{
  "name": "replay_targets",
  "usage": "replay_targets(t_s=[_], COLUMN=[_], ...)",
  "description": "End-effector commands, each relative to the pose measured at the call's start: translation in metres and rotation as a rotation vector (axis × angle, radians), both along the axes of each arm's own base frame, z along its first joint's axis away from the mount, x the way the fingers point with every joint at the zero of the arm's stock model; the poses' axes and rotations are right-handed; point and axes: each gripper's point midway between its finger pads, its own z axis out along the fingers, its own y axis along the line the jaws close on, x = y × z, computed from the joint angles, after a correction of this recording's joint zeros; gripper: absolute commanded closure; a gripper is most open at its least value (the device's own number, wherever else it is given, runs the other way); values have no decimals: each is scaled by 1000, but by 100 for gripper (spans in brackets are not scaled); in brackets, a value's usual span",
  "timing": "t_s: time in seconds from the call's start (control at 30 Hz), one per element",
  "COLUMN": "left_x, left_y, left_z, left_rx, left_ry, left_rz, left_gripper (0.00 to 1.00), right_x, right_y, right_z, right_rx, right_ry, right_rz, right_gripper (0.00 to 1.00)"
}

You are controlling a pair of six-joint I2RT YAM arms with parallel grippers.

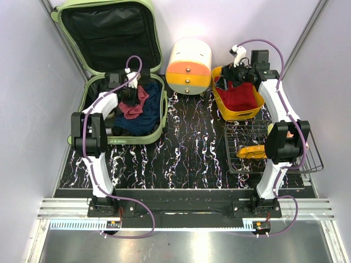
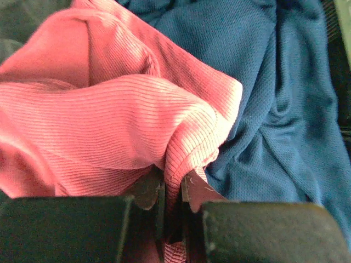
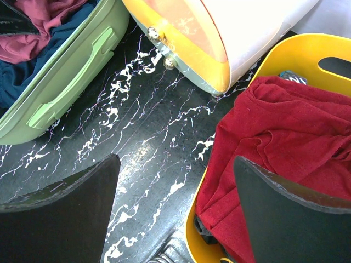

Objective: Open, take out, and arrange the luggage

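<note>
The pale green luggage [image 1: 155, 129] lies open at the back left, its black-lined lid [image 1: 107, 33] propped up. Inside it are a pink ribbed garment [image 2: 109, 109] and a blue garment [image 2: 285, 109]. My left gripper [image 2: 173, 189] reaches into the case and is shut on a fold of the pink garment. The same garment looks maroon [image 1: 134, 104] from above. My right gripper [image 3: 175, 186] hangs open over the near left rim of the yellow bin [image 3: 299, 52]; nothing is between its fingers. The luggage's side with its handle [image 3: 71, 82] shows in the right wrist view.
A cream-and-orange cylindrical drawer box [image 1: 189, 67] stands at the back centre. The yellow bin [image 1: 236, 114] holds a red cloth [image 3: 285, 137]. A black wire basket [image 1: 236, 143] with an orange item [image 1: 251, 152] sits at the right front. Grey walls close in both sides.
</note>
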Motion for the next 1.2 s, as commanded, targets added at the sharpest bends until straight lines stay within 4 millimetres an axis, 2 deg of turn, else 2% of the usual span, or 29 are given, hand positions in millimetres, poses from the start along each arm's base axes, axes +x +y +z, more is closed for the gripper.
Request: replay_targets(t_s=[0.0, 0.1, 0.3, 0.37, 0.4, 0.47, 0.5, 0.53, 0.57, 0.6, 0.63, 0.67, 0.73, 0.83, 0.87, 0.97, 1.17], left_x=[6, -7, -29, -37, -43, -53, -60, -65, -70, -77, -83, -88, -102, -120, -125, -142, -172], left_y=[-2, -11, -26, -35, -38, -50, -54, -62, -68, -73, -81, -86, -100, -115, -119, -132, -151], left_z=[102, 123, 151, 159, 162, 174, 180, 186, 192, 198, 206, 210, 217, 227, 229, 233, 230], left_rx=[-95, -131, -189, -214, -223, -253, -268, -281, -296, -319, -337, -352, -376, -411, -426, -457, -456], left_ry=[-234, -266, -277, -278, -269, -269, -263, -264, -264, -251, -251, -244, -224, -206, -199, -172, -133], left_rz=[-50, -98, -176, -218, -234, -280, -292, -319, -339, -346, -369, -388, -423, -470, -485, -531, -621], left_gripper=[100, 100, 100, 100, 100, 100, 100, 100, 100, 100, 100, 100, 100, 100, 100, 100, 100], right_x=[-2, -2, -8, -13, -18, -25, -33, -33, -42, -51, -58, -69, -89, -112, -123, -137, -144], right_y=[4, 4, 12, 19, 25, 36, 48, 57, 64, 72, 91, 99, 130, 156, 171, 192, 203], right_z=[37, 36, 43, 53, 45, 64, 53, 66, 79, 66, 80, 76, 84, 84, 84, 79, 83], right_rx=[15, 20, 45, 41, 37, 34, 18, 13, -4, -2, 1, -20, -15, -57, -76, -127, -181], right_ry=[-103, -101, -125, -192, -195, -314, -338, -437, -523, -538, -651, -706, -823, -962, -1024, -1148, -1290], right_rz=[22, 22, 69, 121, 146, 199, 246, 274, 308, 347, 395, 433, 525, 642, 700, 782, 820], right_gripper=[7, 7, 7, 1, 0, 1, 0, 0, 0, 0, 0, 0, 0, 0, 0, 0, 0])
